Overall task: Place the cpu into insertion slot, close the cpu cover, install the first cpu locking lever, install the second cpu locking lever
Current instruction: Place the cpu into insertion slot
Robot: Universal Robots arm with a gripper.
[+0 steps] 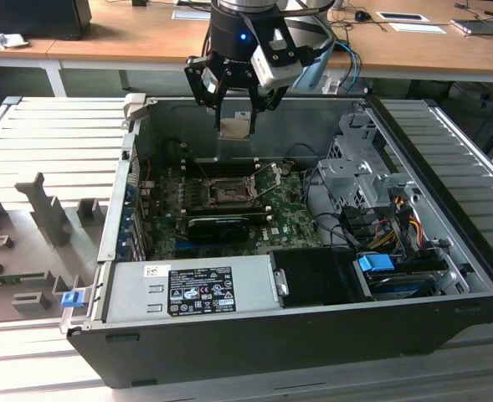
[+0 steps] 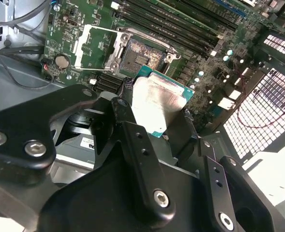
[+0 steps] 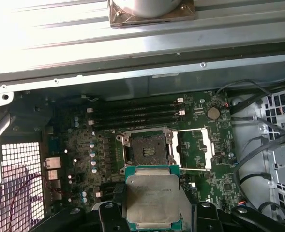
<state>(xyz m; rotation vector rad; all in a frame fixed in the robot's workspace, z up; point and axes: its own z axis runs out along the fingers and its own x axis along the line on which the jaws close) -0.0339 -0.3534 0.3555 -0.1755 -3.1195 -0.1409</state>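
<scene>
My gripper hangs above the open computer case, shut on the cpu, a flat silver-topped chip with a green edge. In both wrist views the cpu sits between the black fingers, held level and well above the board. The insertion slot lies bare on the green board below the chip. The cpu cover is swung open flat beside the slot. Thin metal levers stand raised next to the socket.
Long black memory slots run beside the socket. A memory module stands in the near bank of slots, with the power supply at the case front. Drive cage and loose cables fill the exterior view's right.
</scene>
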